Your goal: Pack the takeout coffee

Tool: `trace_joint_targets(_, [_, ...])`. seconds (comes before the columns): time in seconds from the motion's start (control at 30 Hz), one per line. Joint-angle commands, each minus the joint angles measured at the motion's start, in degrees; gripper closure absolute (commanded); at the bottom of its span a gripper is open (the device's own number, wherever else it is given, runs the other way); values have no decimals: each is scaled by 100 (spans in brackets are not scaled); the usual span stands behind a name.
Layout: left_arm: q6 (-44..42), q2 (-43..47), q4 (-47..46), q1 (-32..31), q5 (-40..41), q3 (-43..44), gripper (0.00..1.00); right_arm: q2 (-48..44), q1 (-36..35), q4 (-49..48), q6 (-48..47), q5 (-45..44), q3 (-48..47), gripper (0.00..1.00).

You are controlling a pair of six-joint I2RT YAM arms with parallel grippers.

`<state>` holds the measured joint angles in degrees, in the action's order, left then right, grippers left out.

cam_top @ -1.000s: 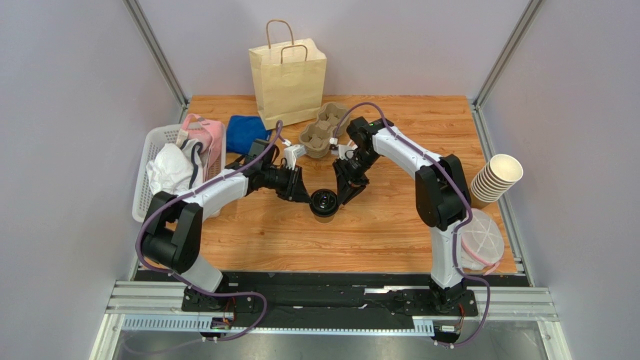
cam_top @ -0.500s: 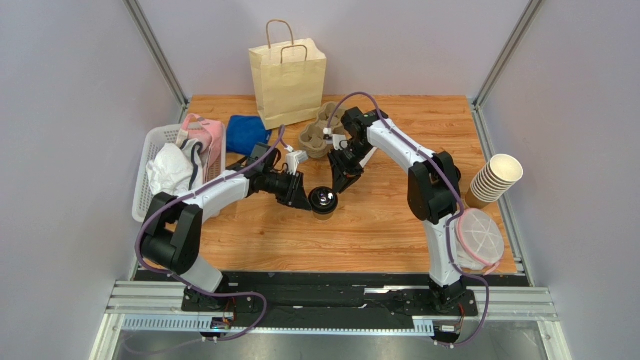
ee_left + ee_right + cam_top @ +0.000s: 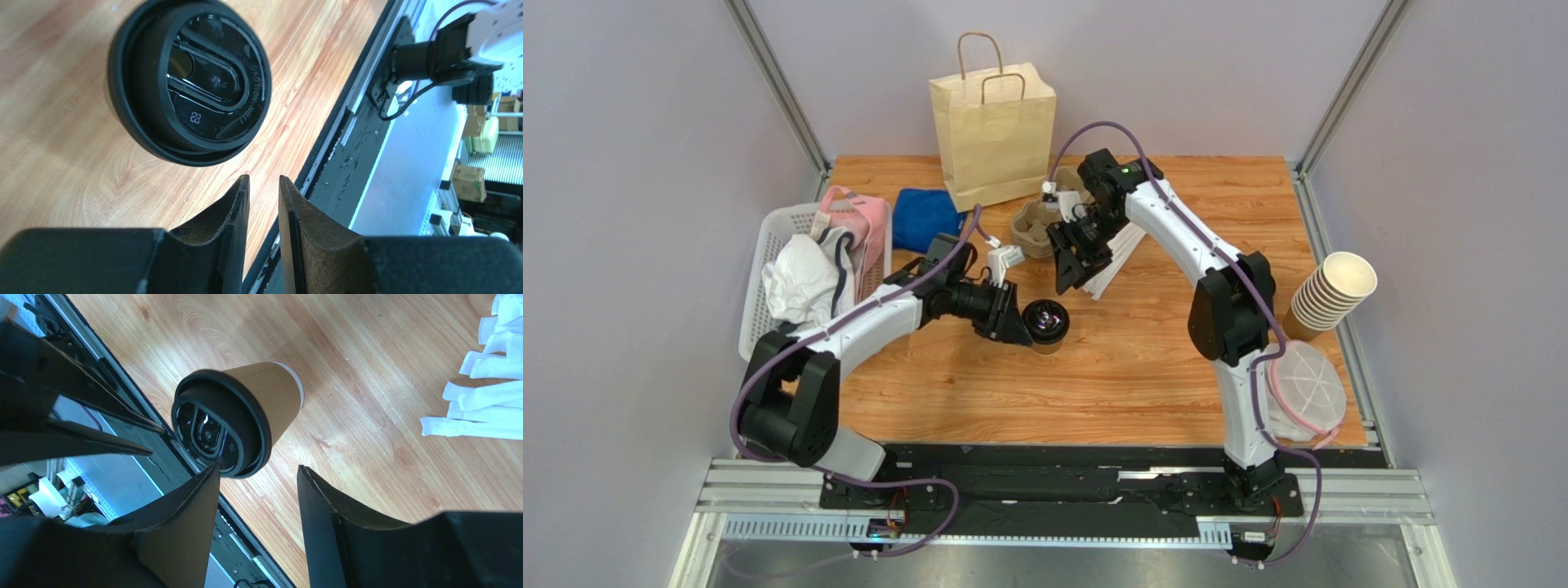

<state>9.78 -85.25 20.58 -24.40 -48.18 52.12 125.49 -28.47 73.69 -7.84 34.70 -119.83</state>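
The takeout coffee [image 3: 1048,324] is a tan paper cup with a black lid, standing on the wooden table near its middle. Its lid [image 3: 190,79] fills the upper left of the left wrist view. My left gripper [image 3: 1022,326] sits just left of the cup, at lid height. Its fingers [image 3: 264,179] are a narrow gap apart with nothing between them. My right gripper [image 3: 1073,275] hangs above and behind the cup, clear of it. Those jaws [image 3: 258,471] are spread wide and empty, with the cup [image 3: 245,413] beyond the tips.
A paper bag [image 3: 993,135] stands at the back. A cardboard cup carrier [image 3: 1036,228] and white paper sachets [image 3: 485,398] lie under the right arm. A blue cloth [image 3: 924,218] and a white basket [image 3: 768,300] are on the left. Stacked cups [image 3: 1333,294] are on the right.
My right gripper has pulled up and back from the cup and opened wider. The left gripper's jaws have parted slightly, and it has risen a little.
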Motion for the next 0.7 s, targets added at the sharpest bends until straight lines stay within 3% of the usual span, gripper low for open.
trace_joint_targets(0.0, [41,491,-116,382,-79,78,67,-630,-10,111,-193,-51,82,48])
trace_joint_targets(0.13, [-63,449,16,533,467,404,67,-1043,17,-240,158,37,1003,56])
trace_joint_targets(0.33, [-64,-87,34,533,670,738,67,-1229,8,-1093,686,151,2138,67])
trace_joint_targets(0.67, [234,-624,-273,533,617,809,67,-956,8,-1182,889,257,2210,70])
